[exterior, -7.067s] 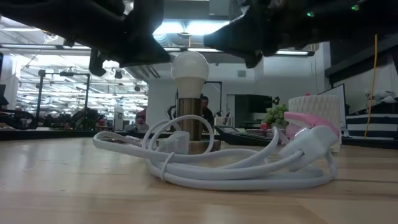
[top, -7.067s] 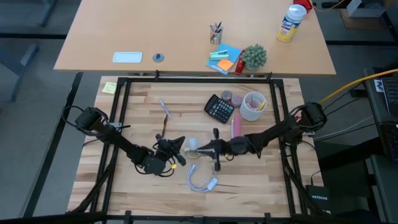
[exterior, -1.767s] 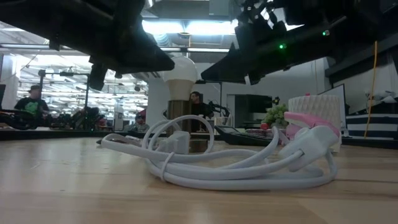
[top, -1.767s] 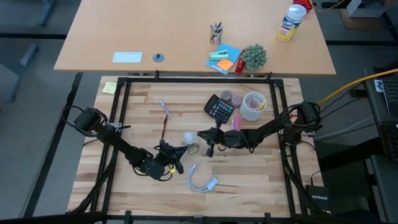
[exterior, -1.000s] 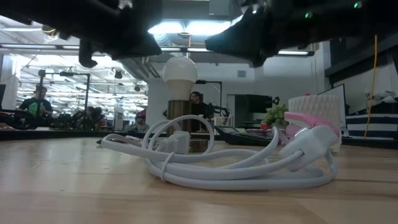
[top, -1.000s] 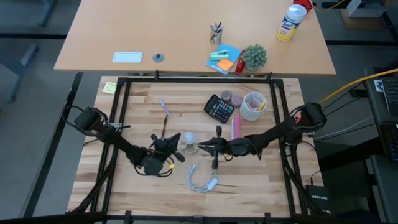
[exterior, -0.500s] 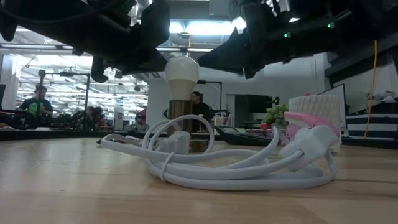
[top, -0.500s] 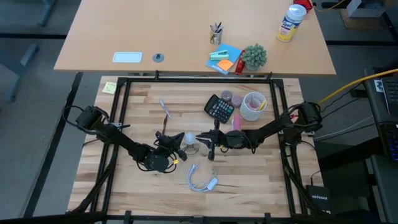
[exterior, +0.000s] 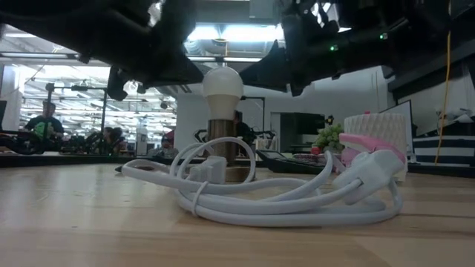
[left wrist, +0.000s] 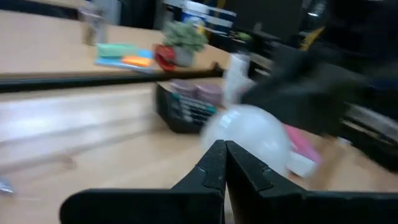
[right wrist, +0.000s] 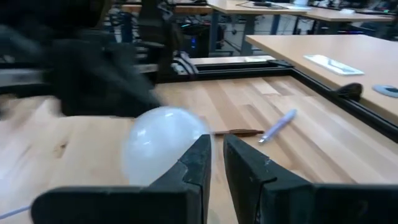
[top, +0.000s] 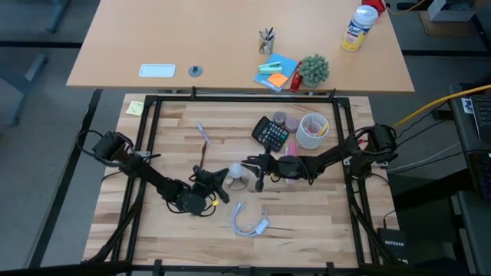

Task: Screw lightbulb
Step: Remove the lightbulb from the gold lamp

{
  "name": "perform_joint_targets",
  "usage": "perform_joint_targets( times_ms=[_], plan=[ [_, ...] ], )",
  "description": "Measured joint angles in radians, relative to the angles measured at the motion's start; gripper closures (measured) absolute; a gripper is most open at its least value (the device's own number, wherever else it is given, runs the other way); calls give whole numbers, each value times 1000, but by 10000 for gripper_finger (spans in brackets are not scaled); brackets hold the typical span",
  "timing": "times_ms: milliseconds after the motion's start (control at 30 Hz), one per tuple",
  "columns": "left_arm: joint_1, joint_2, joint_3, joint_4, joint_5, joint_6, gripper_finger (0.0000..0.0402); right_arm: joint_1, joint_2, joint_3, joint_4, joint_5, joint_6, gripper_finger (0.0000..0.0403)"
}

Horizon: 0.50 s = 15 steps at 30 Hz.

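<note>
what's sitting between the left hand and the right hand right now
The lightbulb on its socket base, in the high view, between the left hand and the right hand.

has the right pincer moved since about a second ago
Yes. In the high view the right pincer has shifted slightly toward the calculator, and still sits right of the lightbulb.

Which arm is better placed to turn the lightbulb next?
Probably the right: the right gripper sits just beside the lightbulb, while the left gripper hangs slightly farther off. Neither holds it.
</note>
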Motion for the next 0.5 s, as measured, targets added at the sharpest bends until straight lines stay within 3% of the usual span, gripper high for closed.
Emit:
perform_joint_targets(
  times_ms=[333, 500],
  plan=[
    [-60, 0, 2, 4, 9, -6, 401, -33, 1, 0, -3, 3, 0, 352],
    [-77, 0, 2, 10, -57, -3, 401, -29, -3, 0, 31, 8, -19, 352]
  ],
)
